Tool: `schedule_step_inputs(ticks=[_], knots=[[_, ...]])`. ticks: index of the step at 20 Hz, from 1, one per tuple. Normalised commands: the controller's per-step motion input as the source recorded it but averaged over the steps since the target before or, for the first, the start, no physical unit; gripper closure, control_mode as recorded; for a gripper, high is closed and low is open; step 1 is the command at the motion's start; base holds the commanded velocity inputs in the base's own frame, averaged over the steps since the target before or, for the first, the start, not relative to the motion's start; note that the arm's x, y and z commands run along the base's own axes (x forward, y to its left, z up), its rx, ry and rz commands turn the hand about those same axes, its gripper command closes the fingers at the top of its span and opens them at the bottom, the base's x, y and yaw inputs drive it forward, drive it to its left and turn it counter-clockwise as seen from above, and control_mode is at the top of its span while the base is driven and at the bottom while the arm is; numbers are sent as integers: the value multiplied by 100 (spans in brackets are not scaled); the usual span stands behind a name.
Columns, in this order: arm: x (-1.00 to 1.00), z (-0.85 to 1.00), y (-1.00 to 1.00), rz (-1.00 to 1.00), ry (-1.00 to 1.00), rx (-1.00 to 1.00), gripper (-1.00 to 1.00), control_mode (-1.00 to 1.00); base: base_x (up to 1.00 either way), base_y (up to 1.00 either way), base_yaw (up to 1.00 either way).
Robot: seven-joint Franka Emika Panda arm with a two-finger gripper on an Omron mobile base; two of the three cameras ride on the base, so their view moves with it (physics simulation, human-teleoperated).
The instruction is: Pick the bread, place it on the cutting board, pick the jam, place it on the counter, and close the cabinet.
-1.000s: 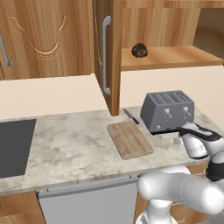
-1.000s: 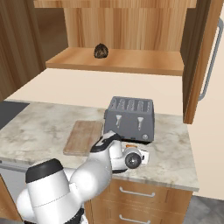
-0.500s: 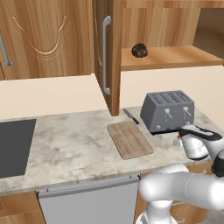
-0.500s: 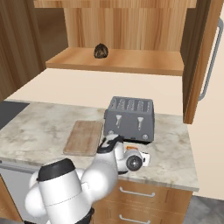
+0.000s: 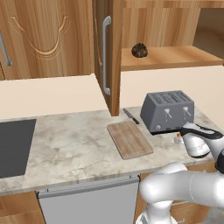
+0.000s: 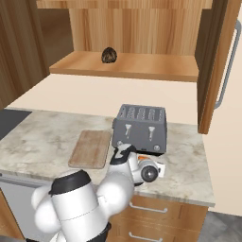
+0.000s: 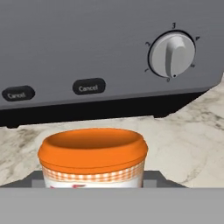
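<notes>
The jam (image 7: 92,159), an orange-lidded jar with a checked band, sits pinched in the gripper (image 7: 92,181) by the toaster (image 5: 168,111) near the counter's (image 5: 74,144) front edge. The bread (image 5: 139,50), a dark lumpy ball, lies on the open cabinet's (image 5: 175,57) shelf.

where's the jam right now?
On the counter right in front of the toaster, between the gripper's fingers: hand view shows the jam upright, bottom centre, below the Cancel buttons.

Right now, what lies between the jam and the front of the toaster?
Nothing lies there. In the hand view, a bare strip of marbled counter separates the jam from the grey toaster.
</notes>
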Motion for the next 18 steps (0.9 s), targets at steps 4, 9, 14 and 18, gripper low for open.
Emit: schedule_step_inputs(ticks=[4, 9, 14, 18], knots=[[2, -9, 0, 0, 0, 0, 100, -100, 0, 0, 0], [0, -25, 0, 0, -3, -3, 100, -100, 0, 0, 0], [0, -27, 0, 0, -6, -5, 100, -100, 0, 0, 0], [0, -22, 0, 0, -8, -5, 100, -100, 0, 0, 0]])
